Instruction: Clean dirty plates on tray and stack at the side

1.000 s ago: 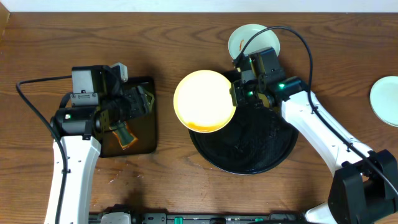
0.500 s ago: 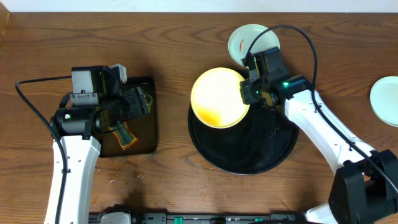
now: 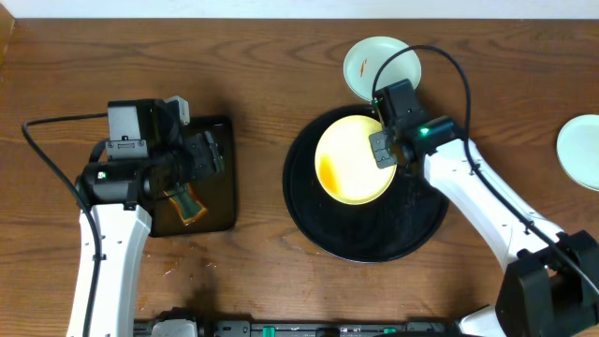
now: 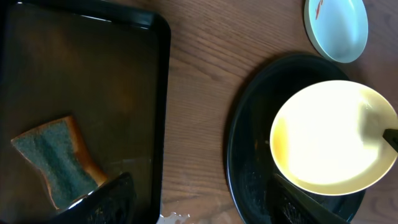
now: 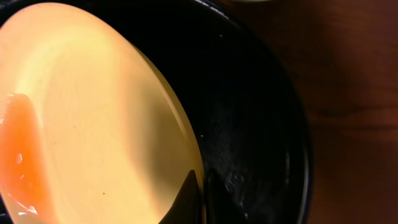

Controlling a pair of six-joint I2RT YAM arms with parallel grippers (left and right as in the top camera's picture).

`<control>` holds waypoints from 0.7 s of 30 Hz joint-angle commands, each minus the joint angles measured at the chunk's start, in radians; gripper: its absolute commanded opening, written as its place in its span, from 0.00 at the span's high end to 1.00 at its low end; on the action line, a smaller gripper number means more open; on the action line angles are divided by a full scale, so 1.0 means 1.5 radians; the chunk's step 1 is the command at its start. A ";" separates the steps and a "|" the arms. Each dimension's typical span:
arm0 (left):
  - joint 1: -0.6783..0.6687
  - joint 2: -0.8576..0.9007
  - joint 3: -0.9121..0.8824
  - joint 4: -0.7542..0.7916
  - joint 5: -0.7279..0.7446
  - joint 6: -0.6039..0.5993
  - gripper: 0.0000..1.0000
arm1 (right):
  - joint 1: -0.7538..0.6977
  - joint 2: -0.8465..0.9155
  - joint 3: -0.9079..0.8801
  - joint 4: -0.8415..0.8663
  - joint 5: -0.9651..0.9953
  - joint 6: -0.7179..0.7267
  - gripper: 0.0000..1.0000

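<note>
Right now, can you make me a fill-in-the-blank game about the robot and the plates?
The plate that the right fingers pinch is coloured ____.
The left fingers, above the rectangular tray, are ____.
On that tray lies a ____.
Missing words: yellow; open; sponge.

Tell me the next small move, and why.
Probably tilt the plate over the round black tray with the right end effector: the round yellow plate, pinched by the right end effector, shows an orange smear.
</note>
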 commanded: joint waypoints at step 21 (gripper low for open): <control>0.002 0.024 0.004 0.002 -0.010 0.008 0.32 | 0.204 -0.110 0.013 -0.025 0.467 0.035 0.99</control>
